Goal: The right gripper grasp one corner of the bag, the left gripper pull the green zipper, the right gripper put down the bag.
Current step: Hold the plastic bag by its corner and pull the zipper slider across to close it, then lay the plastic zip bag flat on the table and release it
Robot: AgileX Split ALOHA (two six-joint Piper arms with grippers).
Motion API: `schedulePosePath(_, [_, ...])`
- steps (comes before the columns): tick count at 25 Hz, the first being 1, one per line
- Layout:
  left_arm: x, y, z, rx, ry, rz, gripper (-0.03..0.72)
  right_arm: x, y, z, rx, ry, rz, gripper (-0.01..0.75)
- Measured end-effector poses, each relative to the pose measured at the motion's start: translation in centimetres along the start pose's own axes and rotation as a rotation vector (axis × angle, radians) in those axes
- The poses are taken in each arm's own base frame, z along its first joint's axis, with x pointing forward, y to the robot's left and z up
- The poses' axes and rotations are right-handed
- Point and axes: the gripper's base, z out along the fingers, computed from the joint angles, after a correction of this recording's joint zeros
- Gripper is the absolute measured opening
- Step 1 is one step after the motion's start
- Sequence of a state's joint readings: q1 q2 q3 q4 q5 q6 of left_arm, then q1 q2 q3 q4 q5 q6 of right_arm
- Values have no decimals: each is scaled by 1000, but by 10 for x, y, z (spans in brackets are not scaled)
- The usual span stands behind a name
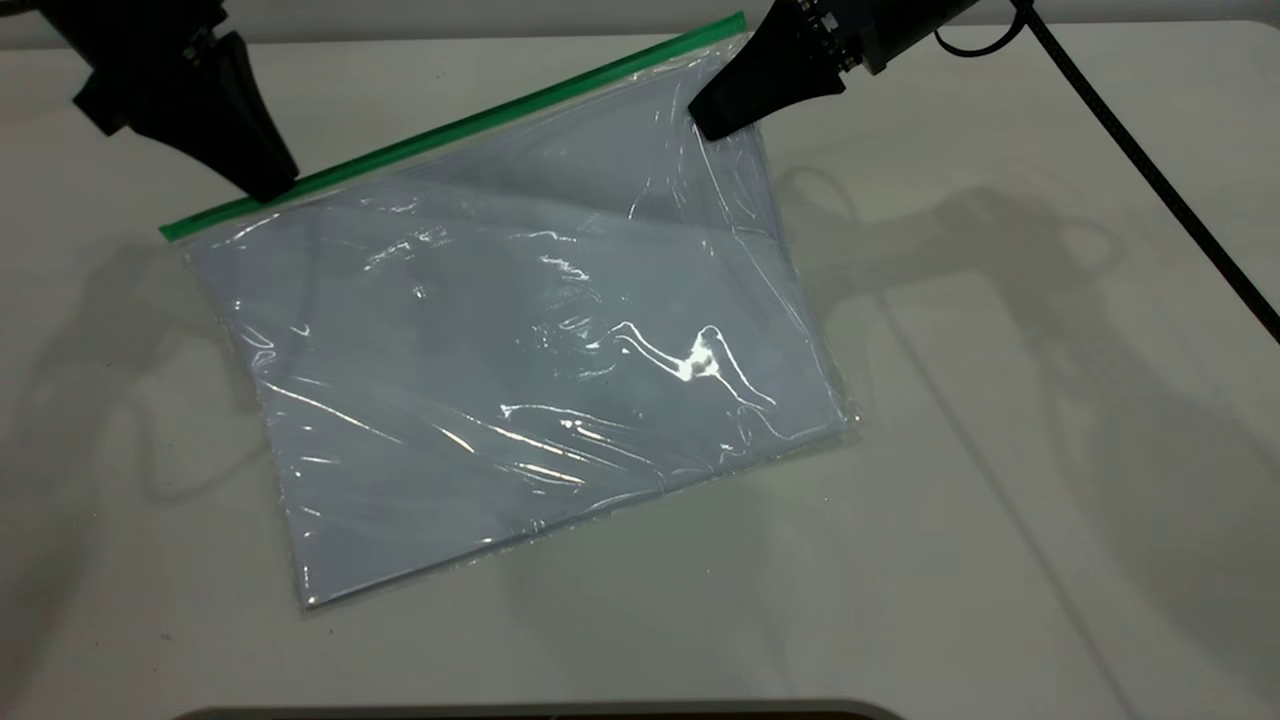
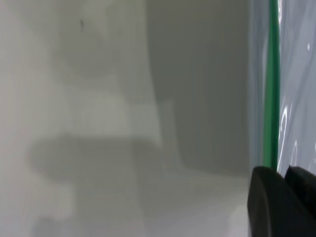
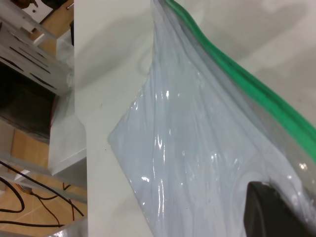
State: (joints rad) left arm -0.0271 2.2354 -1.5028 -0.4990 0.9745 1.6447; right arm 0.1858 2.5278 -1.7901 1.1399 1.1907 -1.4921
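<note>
The bag [image 1: 520, 350] is held with its zipper edge up off the white table, with pale sheets inside. The green zipper [image 1: 480, 120] runs along its far long edge. My left gripper [image 1: 268, 185] sits on the strip near its left end, jaws closed together on it. The slider tab is hidden. In the left wrist view the strip [image 2: 270, 98] runs straight into the gripper [image 2: 285, 172]. My right gripper [image 1: 712, 120] is shut on the bag's right edge, just below the corner of the bag [image 1: 735, 40], which is raised a little. The right wrist view shows one finger [image 3: 269, 207] against the plastic [image 3: 187, 148], beside the strip [image 3: 247, 84].
A thick black cable [image 1: 1150, 170] hangs across the table's right side. A dark curved edge [image 1: 540, 712] shows at the front. In the right wrist view the table edge drops off to a metal frame [image 3: 34, 59] and floor cables.
</note>
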Motion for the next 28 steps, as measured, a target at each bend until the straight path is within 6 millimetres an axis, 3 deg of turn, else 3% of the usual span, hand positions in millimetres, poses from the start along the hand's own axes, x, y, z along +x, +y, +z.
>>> schedulePosePath(14, [16,-2,-1,23,173,44,49,0,0,0,1,3,3,33])
schedulePosePath(20, [15,-1,-1,16,166,37,63,1,-1,-1,5,4,3,51])
schedulePosePath(23, [13,1,-1,-5,138,24,96,1,-2,-3,14,2,10,94])
schedulePosePath(28, [3,5,-1,-58,21,-37,279,2,-7,-4,57,-5,41,307])
